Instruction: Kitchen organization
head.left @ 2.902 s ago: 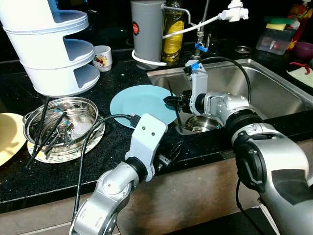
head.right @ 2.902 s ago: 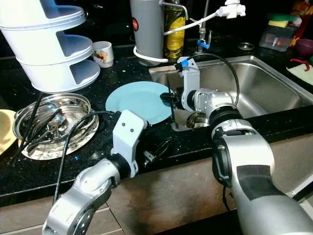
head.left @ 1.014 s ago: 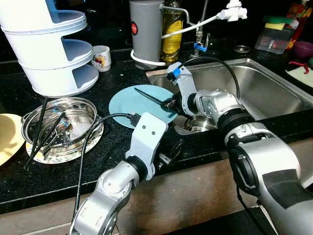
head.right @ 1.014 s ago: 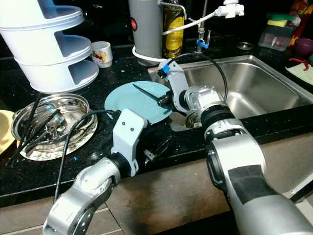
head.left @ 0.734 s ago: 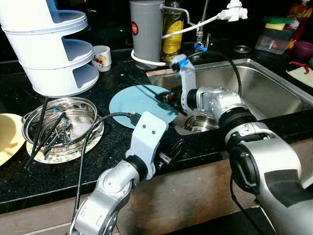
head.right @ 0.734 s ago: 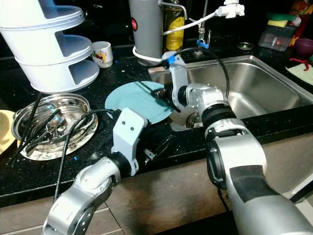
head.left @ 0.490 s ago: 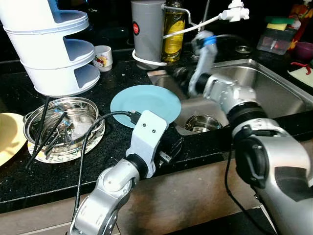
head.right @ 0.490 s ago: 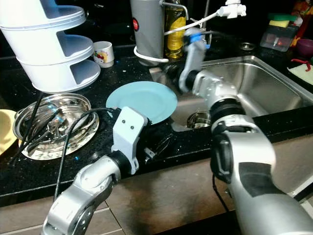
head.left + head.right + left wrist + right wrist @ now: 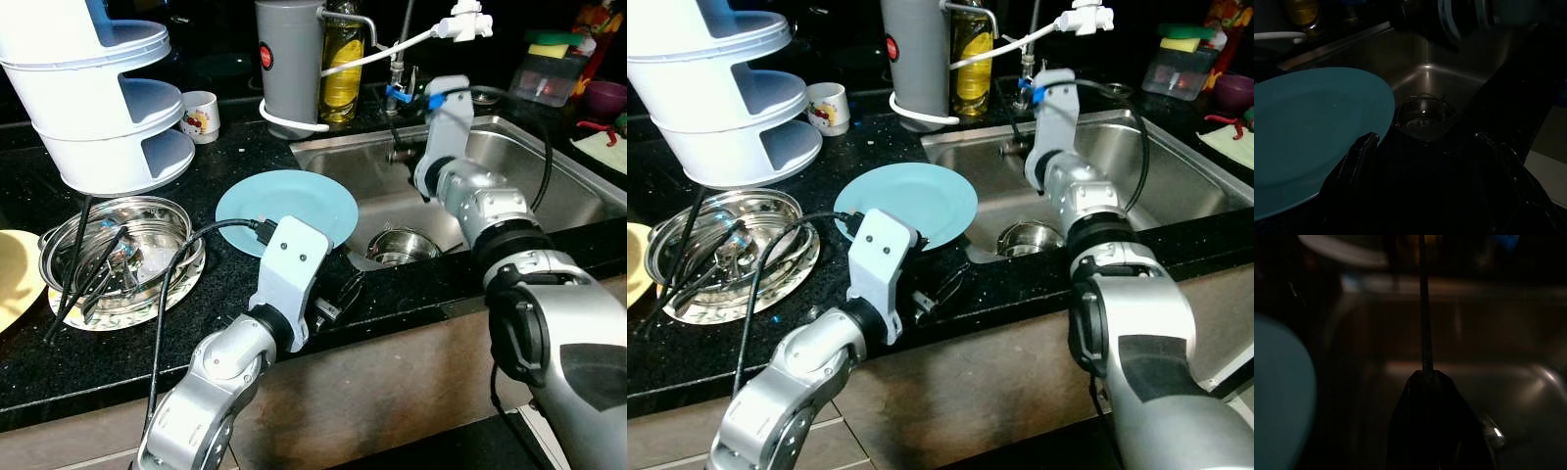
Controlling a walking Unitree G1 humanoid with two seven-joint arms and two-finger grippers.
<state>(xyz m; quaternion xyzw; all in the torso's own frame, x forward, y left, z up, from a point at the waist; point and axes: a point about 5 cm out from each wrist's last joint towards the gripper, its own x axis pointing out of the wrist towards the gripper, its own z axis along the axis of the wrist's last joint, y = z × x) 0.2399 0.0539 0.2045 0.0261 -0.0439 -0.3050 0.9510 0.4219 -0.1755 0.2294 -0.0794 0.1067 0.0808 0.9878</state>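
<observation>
**Right pincer carrying a thin utensil above the sink**

Right pincer (image 9: 1425, 377) is pressed together on a thin dark utensil (image 9: 1423, 308); my wrist camera shows the rod running straight out from the closed tips. From the head cameras I see that arm raised over the steel sink (image 9: 549, 186), near the tap. What kind of utensil it is, I cannot tell: too slim and dark.

Left pincer (image 9: 1425, 166) hangs spread at the front edge of the black counter (image 9: 235, 147), just beside the blue plate (image 9: 286, 203), holding nothing.

Judgement: I am mid-transfer, sorting a loose utensil. A likely home is the steel sink below. Next move calls for lowering it straight down into the sink. Small metal cup (image 9: 397, 247) sits in the sink corner, unhandled.
</observation>
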